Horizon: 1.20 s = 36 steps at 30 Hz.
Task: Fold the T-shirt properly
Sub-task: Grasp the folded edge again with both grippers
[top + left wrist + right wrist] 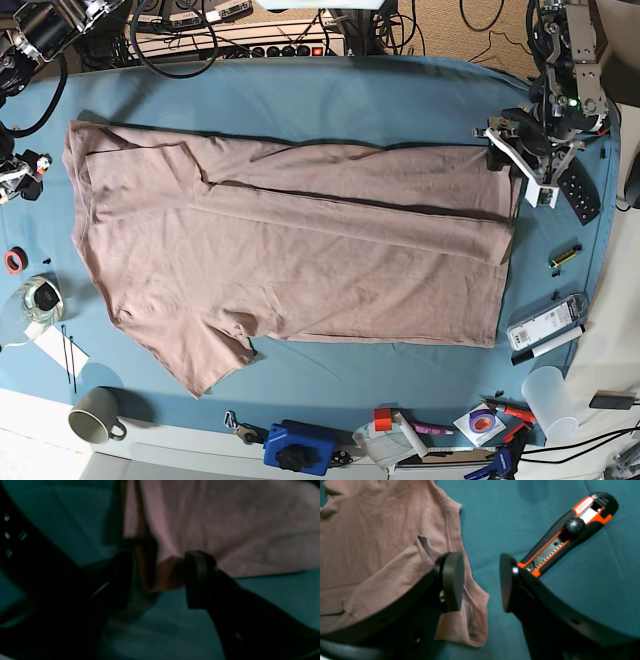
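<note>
The mauve-tan T-shirt (300, 250) lies spread across the teal-covered table (350, 100), neck end to the left, with a long fold line running along its upper part. My left gripper (515, 155) is at the shirt's far right corner. In the left wrist view the left gripper (160, 580) is part open above a corner of the T-shirt (225, 525), not holding it. My right gripper (482, 582) is open and empty, hovering over the edge of a sleeve of the T-shirt (382, 542).
An orange-black utility knife (567, 532) lies on the cloth just right of my right gripper. A black remote (580, 193), a mug (97, 415), a plastic cup (548, 390), a blue tool (300, 447) and a tape roll (15, 261) ring the table edges. Cables run along the back.
</note>
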Motion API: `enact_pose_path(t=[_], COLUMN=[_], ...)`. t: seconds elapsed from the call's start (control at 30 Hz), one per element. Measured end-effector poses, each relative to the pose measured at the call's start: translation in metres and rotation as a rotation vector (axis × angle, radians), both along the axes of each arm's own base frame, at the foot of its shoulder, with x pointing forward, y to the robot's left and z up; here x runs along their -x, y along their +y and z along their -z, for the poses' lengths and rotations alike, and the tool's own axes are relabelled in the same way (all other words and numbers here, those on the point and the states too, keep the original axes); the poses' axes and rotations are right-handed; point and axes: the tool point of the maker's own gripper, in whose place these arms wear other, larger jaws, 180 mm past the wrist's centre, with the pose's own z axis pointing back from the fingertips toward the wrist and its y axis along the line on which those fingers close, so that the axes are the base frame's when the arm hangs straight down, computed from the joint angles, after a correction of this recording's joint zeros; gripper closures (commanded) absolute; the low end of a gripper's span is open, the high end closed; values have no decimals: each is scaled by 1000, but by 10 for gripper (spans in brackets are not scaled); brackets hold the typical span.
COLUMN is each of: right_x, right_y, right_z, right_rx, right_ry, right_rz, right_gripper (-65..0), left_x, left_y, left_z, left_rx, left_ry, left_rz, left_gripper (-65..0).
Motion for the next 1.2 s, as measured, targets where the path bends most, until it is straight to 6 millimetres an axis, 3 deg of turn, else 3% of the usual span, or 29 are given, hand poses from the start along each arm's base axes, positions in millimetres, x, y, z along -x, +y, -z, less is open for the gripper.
enact_pose_path(t=[0.13,0.23,0.33,0.63,0.97,1.2], right_x=[-8,-8,-1,33,46,37], right_y=[6,21,29,33,26,50], right_z=[0,21,41,70,76,89], right_rx=[8,-57,-108,-132,-95,-208], right_ry=[-69,-61,-22,59,75,-17], right_rz=[-16,-18,-6,26,49,52], right_gripper=[-243,-243,-243,-243,-243,-243], left_x=[0,1,4,13,14,9], left_y=[-3,-6,-8,-9,-9,-9], left_z=[-8,-15,-19,-16,-16,-19], left_rx=[-4,-8,-11,-11,-11,-10], left_ry=[-10,-28,-38,-18,-18,-50], left_rz=[13,24,32,35,35,31], left_gripper=[-332,-332,-332,-332,-332,-332])
